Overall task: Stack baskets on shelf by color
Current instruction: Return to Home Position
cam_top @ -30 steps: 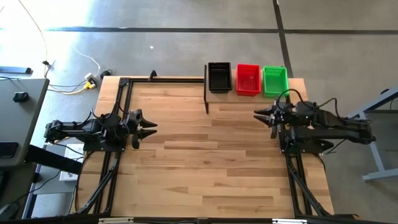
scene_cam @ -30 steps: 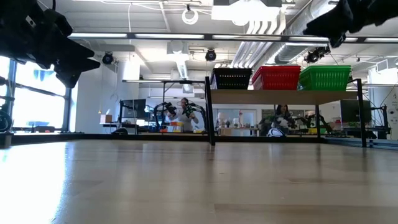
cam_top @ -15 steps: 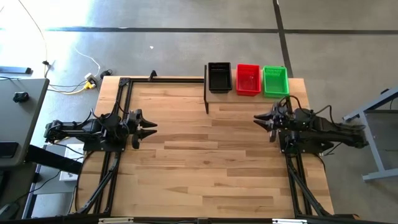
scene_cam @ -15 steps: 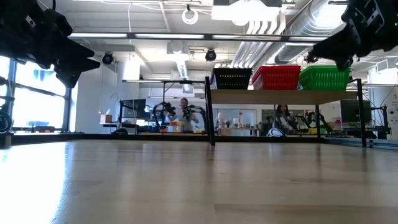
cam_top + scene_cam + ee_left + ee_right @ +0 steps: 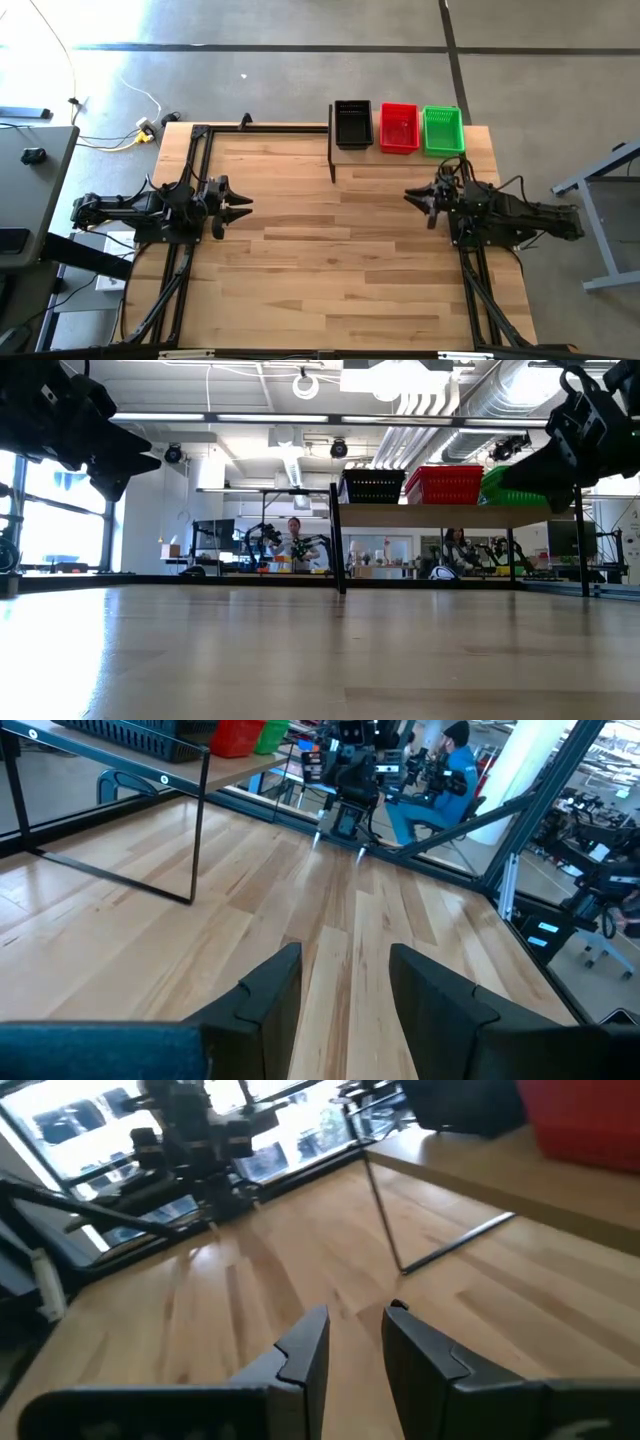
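Black baskets [image 5: 353, 124], red baskets [image 5: 399, 128] and green baskets [image 5: 442, 131] stand side by side on the shelf [image 5: 450, 515] at the table's far edge; how many are in each pile I cannot tell. My right gripper [image 5: 412, 197] is open and empty. It hovers over the table on the near side of the shelf, and in the low view [image 5: 560, 450] it partly covers the green baskets [image 5: 510, 488]. My left gripper [image 5: 243, 204] is open and empty and waits over the table's left part.
The shelf's black posts and floor bar [image 5: 331, 150] stand on the table left of the black baskets. Bare wooden tabletop [image 5: 330, 250] stretches between the two arms and toward the near edge. People sit at benches in the room beyond [image 5: 297, 540].
My right gripper has drawn back from the shelf toward the table's near edge and come down, staying open. In the low view it has dropped from above the baskets to in front of the green ones. The baskets have not moved.
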`<state>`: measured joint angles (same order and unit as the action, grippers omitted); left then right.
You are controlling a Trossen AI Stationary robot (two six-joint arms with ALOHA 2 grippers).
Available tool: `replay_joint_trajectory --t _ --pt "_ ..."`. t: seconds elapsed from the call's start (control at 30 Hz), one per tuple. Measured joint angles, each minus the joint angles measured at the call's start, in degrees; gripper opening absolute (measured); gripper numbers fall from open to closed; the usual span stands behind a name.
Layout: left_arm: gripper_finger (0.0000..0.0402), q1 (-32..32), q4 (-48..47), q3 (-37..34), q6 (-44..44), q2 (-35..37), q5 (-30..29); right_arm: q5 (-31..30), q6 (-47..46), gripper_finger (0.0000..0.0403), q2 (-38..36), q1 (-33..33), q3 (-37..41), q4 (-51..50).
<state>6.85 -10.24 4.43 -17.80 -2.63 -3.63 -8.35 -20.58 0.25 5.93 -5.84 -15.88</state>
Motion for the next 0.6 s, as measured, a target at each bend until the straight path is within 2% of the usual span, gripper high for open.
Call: replay_joint_trajectory --t 0.13,0.4,0.6 --pt "0.0142 0.00 0.00 0.00 0.00 0.00 0.00 -2.55 0.57 0.0083 0.20 0.02 0.00 -0.86" --pt "0.0142 0.02 0.00 0.00 0.00 0.00 -0.01 -2.31 7.59 0.0083 0.09 0.02 -0.03 -0.99" --pt "0.0142 0.00 0.00 0.00 -0.02 0.00 0.01 -2.24 7.59 0.0083 0.09 0.02 -0.05 -1.01"
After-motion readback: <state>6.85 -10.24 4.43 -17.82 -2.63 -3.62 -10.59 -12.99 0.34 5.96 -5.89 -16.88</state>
